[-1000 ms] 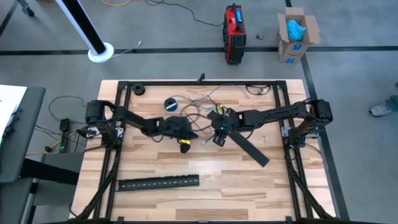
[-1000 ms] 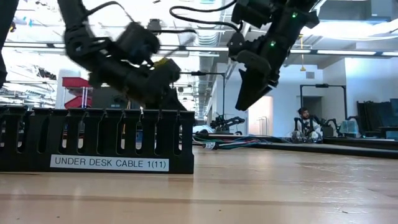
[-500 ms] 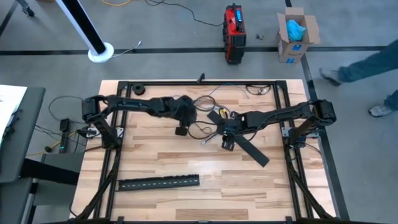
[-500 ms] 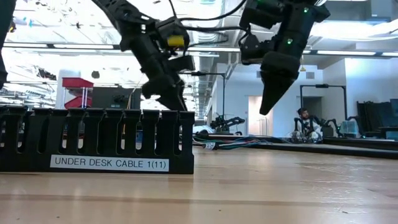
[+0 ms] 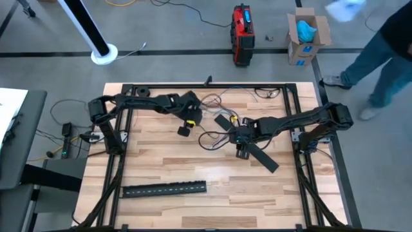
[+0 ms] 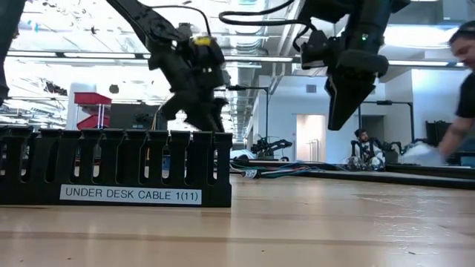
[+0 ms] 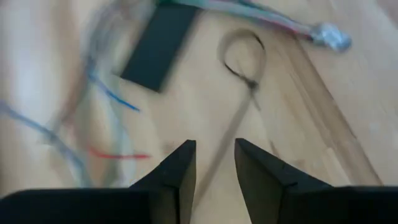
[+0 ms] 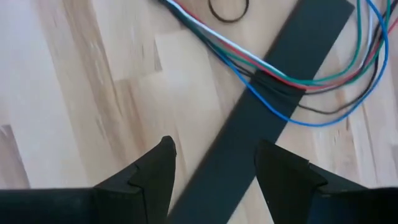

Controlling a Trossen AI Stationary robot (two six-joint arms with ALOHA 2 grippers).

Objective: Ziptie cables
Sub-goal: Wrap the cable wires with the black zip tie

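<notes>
The cables (image 5: 209,122) lie in loose loops on the wooden table, between my two grippers. They cross a flat black strip (image 5: 257,153), on which they rest (image 8: 267,74). My left gripper (image 5: 183,131) hovers open above the table, left of the loops. Its wrist view shows the open fingers (image 7: 214,165) over the tail of a looped ziptie (image 7: 242,56), which lies flat on the wood. My right gripper (image 5: 242,153) hangs open, pointing down over the black strip (image 8: 280,87). One finger stands on each side of the strip, touching nothing.
A long black slotted cable tray (image 5: 164,189) lies near the front edge and fills the left of the low view (image 6: 111,167). A black frame (image 5: 206,85) rims the table. A person (image 5: 386,45) moves on the floor beyond the far right corner.
My left gripper has swung toward the far edge and risen, staying open. My right gripper has gone toward the right and near edges and has turned from slanting to pointing straight down. A person has come further into view beyond the table's far right corner.
</notes>
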